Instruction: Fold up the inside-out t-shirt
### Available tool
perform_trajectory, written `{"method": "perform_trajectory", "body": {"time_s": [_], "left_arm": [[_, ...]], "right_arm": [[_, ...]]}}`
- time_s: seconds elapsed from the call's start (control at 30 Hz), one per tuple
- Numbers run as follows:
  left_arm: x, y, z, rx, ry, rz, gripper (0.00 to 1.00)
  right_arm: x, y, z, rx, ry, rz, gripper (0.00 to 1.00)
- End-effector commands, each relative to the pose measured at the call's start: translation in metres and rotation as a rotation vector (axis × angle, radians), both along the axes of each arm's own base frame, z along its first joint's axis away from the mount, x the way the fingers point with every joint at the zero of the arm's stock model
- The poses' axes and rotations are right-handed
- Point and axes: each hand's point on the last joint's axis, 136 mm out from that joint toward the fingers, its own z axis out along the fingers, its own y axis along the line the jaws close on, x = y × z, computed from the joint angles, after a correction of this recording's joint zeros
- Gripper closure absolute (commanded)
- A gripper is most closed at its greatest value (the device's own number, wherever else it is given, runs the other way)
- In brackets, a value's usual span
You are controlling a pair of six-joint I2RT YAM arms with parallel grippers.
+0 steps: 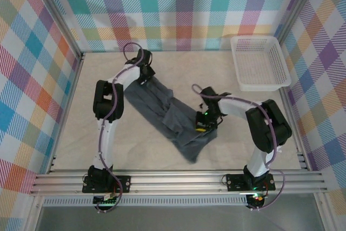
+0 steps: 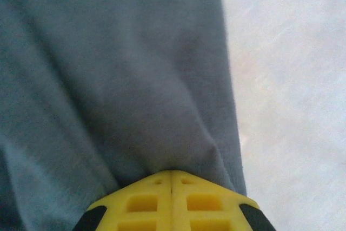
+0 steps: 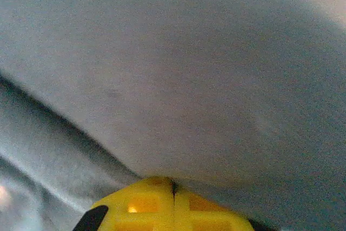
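Slate-grey shirt (image 1: 162, 109) bunched diagonally mid-table (image 1: 140, 152) | left hand (image 2: 171, 174) clamped on its far end | right hand (image 3: 173, 181) clamped on its near-right edge | wrist views blurred, shirt outline cut off

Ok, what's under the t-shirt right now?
The shirt lies on the beige table, doubled over itself mid-length. Whatever is beneath the cloth is covered. Left gripper and right gripper have jaws shut on its fabric.

Bright even overhead light, wrist close-ups blurred
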Motion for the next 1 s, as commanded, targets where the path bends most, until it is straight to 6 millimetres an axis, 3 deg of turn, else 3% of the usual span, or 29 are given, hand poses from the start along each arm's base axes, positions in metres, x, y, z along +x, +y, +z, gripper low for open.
{"method": "perform_trajectory", "body": {"time_s": [0.0,0.13,0.2,0.27,0.4,0.5,0.57,0.63,0.7,0.8,0.97], "left_arm": [[0.023,-0.015,0.01,-0.056,-0.04,-0.042,1.0],[0.037,-0.043,0.032,-0.14,-0.127,-0.106,1.0],[0.036,-0.055,0.046,-0.17,-0.15,-0.145,1.0],[0.03,-0.06,0.066,-0.174,-0.181,-0.188,1.0],[0.002,-0.041,0.126,-0.147,-0.268,-0.228,0.91],[-0.04,-0.017,0.156,-0.145,-0.307,-0.227,0.89],[-0.074,-0.003,0.171,-0.132,-0.33,-0.232,0.88],[-0.113,0.007,0.173,-0.11,-0.309,-0.25,0.85],[-0.154,0.018,0.168,-0.093,-0.267,-0.254,0.83],[-0.208,0.03,0.154,-0.091,-0.242,-0.255,0.78],[-0.277,0.045,0.126,-0.116,-0.185,-0.251,0.63]], "right_arm": [[-0.067,0.042,-0.006,0.044,0.125,0.262,1.0],[-0.08,0.084,-0.008,0.042,0.108,0.431,0.99],[-0.077,0.114,0.005,0.098,0.079,0.492,0.97],[-0.071,0.13,0.022,0.149,0.029,0.505,0.95],[-0.045,0.122,0.063,0.208,-0.128,0.429,0.88],[-0.025,0.094,0.076,0.196,-0.244,0.296,0.87],[-0.015,0.064,0.07,0.119,-0.293,0.19,0.74],[-0.019,0.045,0.061,0.096,-0.297,0.149,0.61],[-0.03,0.04,0.052,0.102,-0.274,0.179,0.53],[-0.047,0.042,0.036,0.127,-0.178,0.231,0.51],[-0.06,0.059,0.024,0.223,-0.081,0.26,0.49]]}}
